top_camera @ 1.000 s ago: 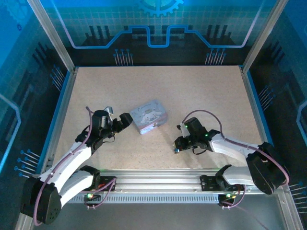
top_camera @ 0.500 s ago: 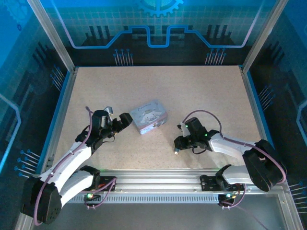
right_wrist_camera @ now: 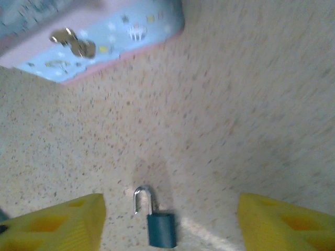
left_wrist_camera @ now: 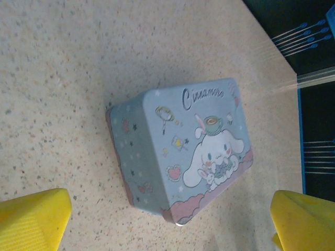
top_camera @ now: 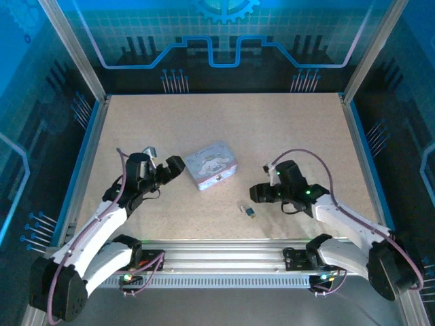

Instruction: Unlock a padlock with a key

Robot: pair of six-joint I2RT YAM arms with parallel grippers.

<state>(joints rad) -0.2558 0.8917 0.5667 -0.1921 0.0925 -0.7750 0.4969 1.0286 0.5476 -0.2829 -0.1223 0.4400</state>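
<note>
The padlock (right_wrist_camera: 159,229) lies flat on the worktop (top_camera: 272,129), close to the front edge and a little right of centre. It has a small dark blue-grey body and a silver shackle, which points away from the front edge toward the tin. In the right wrist view the shackle reads as a hook, one leg seeming to end beside the body rather than in it. The picture is too blurred to be sure of that.

The right gripper (top_camera: 256,195) hovers just behind and to the right of the padlock. Its jaws stand well apart and hold nothing. Its yellow fingers (right_wrist_camera: 57,227) frame the padlock from either side in the wrist view without touching it.

Farther back and to the left, around the middle of the worktop, sits a pale blue tin (left_wrist_camera: 183,151) with a white cartoon figure and script lettering on its lid and a pink band along the base. It is turned at an angle to the worktop edges. Its lid is down, so whatever is inside is hidden. A small metal clasp (right_wrist_camera: 73,43) shows on the side that faces the padlock.

The left gripper (left_wrist_camera: 170,212) is just left of the tin and aimed at it. Its jaws are spread wide and empty, and the yellow fingers (left_wrist_camera: 31,219) are clear of the tin's walls.
</note>
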